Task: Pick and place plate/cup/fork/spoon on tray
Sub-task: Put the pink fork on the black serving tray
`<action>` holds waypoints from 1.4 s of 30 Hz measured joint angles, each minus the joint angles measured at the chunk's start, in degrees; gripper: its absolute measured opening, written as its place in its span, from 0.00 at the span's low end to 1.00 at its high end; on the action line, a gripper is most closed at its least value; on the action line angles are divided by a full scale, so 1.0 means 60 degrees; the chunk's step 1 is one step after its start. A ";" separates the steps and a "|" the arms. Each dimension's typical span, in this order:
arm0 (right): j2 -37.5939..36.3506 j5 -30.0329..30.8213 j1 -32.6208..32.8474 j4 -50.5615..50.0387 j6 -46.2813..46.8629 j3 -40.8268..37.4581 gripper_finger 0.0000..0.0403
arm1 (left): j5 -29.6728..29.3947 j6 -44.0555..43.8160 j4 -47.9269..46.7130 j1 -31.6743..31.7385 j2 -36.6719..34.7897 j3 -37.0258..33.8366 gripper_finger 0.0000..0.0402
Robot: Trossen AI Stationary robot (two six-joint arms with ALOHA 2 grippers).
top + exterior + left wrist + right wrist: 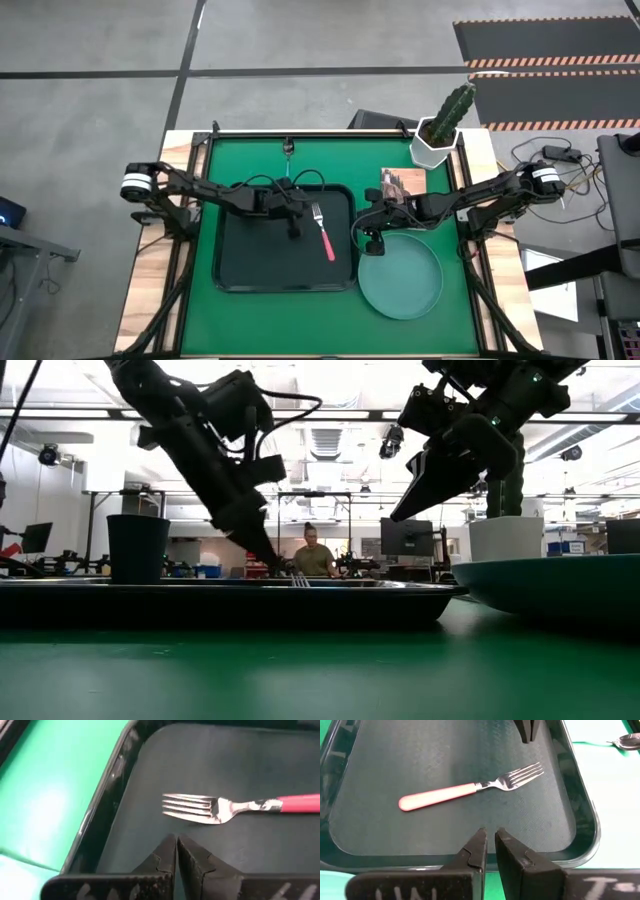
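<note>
Fork (pixel 323 231) lies on tray (pixel 240 270); left gripper (pixel 294 231) closed, empty, at its nine o'clock; right gripper (pixel 370 243) narrow, empty.

The counter (pixel 150 290) is covered by a green mat (pixel 400 335), with bare wood left showing along both side edges. On the mat, the black tray (pixel 240 270) is seen left of the frame's centre, and the pale teal plate (pixel 400 282) just to its right, toward the lower right. A white pot with a cactus (pixel 436 146) is set at the upper right corner. The spoon (pixel 288 149) is found at the mat's upper edge, above the tray.
</note>
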 joint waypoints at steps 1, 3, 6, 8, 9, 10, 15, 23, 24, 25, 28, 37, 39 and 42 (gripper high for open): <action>0.0000 0.0000 0.0000 -0.0004 0.0000 0.0000 0.07 | 0.0002 -0.0003 -0.0056 0.0000 -0.0012 -0.0052 0.00; 0.0000 0.0000 -0.0003 0.0003 -0.0004 0.0000 0.07 | -0.0005 -0.0017 -0.0052 0.0011 0.0052 -0.0181 0.00; 0.0000 0.0000 0.0000 0.0004 -0.0004 0.0000 0.07 | 0.0002 -0.0023 0.0355 0.0011 0.0304 -0.0238 0.00; 0.0000 0.0000 0.0000 0.0004 -0.0005 0.0000 0.07 | 0.0000 -0.0019 0.0877 0.0011 0.0582 -0.0242 0.00; 0.0000 0.0000 0.0000 0.0004 0.0000 0.0000 0.07 | 0.0002 -0.0018 0.1008 0.0011 0.0696 -0.0241 0.00; 0.0000 0.0000 -0.0003 0.0004 -0.0004 0.0000 0.07 | 0.0001 0.0001 0.1181 0.0011 0.0806 -0.0247 0.00; 0.0000 0.0000 -0.0002 0.0007 -0.0005 0.0000 0.07 | 0.0002 0.0012 0.2021 0.0011 0.1294 -0.0189 0.00; 0.0000 0.0000 -0.0002 0.0000 -0.0008 0.0000 0.07 | 0.0007 0.0016 0.2435 0.0011 0.1779 0.0151 0.00; 0.0000 0.0000 0.0000 0.0002 -0.0010 0.0000 0.07 | 0.0016 0.0015 0.2539 0.0011 0.1797 0.0153 0.00; 0.0000 0.0000 -0.0003 0.0004 -0.0015 0.0000 0.07 | 0.0021 0.0016 0.2606 0.0011 0.1819 0.0153 0.00; 0.0000 0.0000 -0.0002 0.0002 -0.0015 0.0000 0.07 | 0.0089 0.0016 0.2726 0.0011 0.1864 0.0165 0.00; -0.0001 0.0000 0.0000 0.0004 -0.0016 0.0000 0.07 | 0.0097 0.0094 0.2438 0.0005 0.1787 0.0161 0.00; -0.0004 -0.0003 -0.0003 0.0003 -0.0018 0.0000 0.07 | 0.0091 0.0096 0.2278 0.0000 0.1606 0.0161 0.00; -0.0004 0.0000 -0.0002 0.0000 -0.0018 0.0000 0.07 | 0.0065 0.0103 0.2237 0.0040 0.1504 0.0133 0.00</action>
